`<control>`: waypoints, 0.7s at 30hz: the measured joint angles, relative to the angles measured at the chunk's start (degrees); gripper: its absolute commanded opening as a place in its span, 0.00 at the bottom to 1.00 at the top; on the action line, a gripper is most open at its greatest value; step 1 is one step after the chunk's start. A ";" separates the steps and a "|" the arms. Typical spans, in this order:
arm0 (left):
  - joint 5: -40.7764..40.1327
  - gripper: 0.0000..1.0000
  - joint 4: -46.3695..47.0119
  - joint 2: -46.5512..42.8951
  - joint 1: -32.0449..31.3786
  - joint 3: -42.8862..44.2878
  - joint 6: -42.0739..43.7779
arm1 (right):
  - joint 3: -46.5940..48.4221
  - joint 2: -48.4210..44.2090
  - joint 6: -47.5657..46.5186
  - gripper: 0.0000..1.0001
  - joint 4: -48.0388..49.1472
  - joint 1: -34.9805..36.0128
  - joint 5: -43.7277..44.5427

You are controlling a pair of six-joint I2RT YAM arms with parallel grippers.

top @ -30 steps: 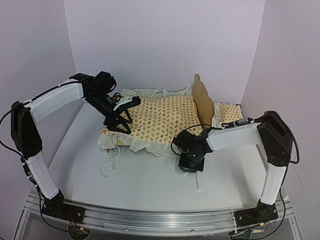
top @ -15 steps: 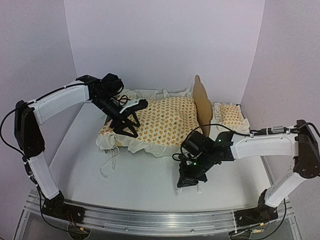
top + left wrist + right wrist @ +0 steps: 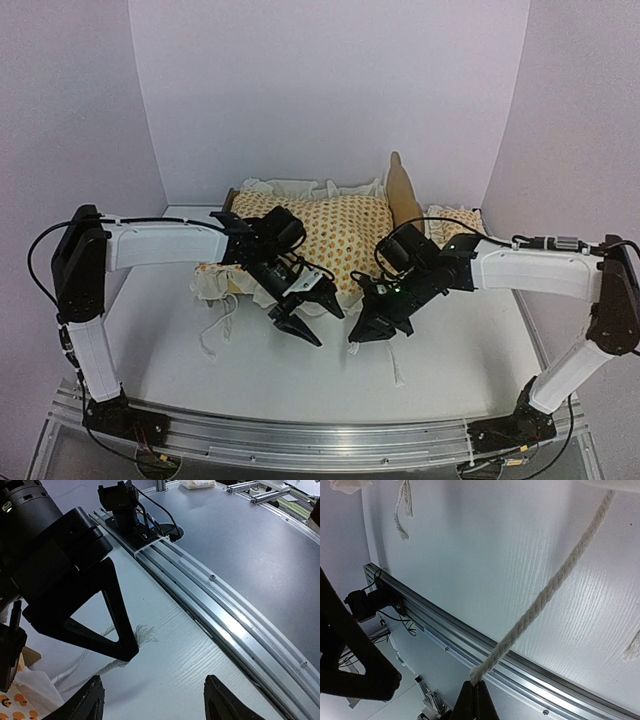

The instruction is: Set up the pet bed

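One cord [image 3: 545, 597] pinched in right claw [image 3: 476, 686] — left claw [image 3: 318, 322] gapes.

Surface: white wood-grain table [image 3: 300, 385] is carrying light plywood pet bed [image 3: 403, 190].
Pillow: small orange-patterned pillow [image 3: 452, 228] is lying beside bed.
Cords: white twisted cords [image 3: 212, 335] are trailing before bed.

An orange-patterned cushion [image 3: 330, 235] with a white ruffle lay toward the tabletop's [image 3: 300, 385] far edge, around its middle. A small matching pillow [image 3: 458, 228] sat to its right, near the far right corner. White tie strings [image 3: 215, 325] trailed from the cushion's near left side onto the bare white surface. In the right wrist view a single cord [image 3: 555, 585] stretched straight over the tabletop toward the aluminium rail [image 3: 320, 440] along the near edge. Pale lilac walls [image 3: 330, 90] stood behind and at both sides.
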 measured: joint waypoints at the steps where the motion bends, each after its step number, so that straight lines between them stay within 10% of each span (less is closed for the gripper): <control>1: 0.04 0.67 3.03 0.29 -0.24 -0.93 0.04 | -0.14 -0.02 -0.11 0.00 -0.12 -0.25 -0.06; 12: -3.21 0.56 26.80 6.59 -3.14 -4.97 -4.36 | -1.02 -4.06 -1.10 0.00 -0.29 -0.81 -0.22; 19: -5.25 0.01 36.61 9.76 -4.50 -5.28 -13.64 | -1.02 -4.07 -1.26 0.00 -0.29 -1.30 -0.31; 21: -5.43 0.00 37.99 9.78 -4.50 -5.26 -15.27 | -1.04 -4.07 -1.26 0.01 -0.29 -1.62 0.06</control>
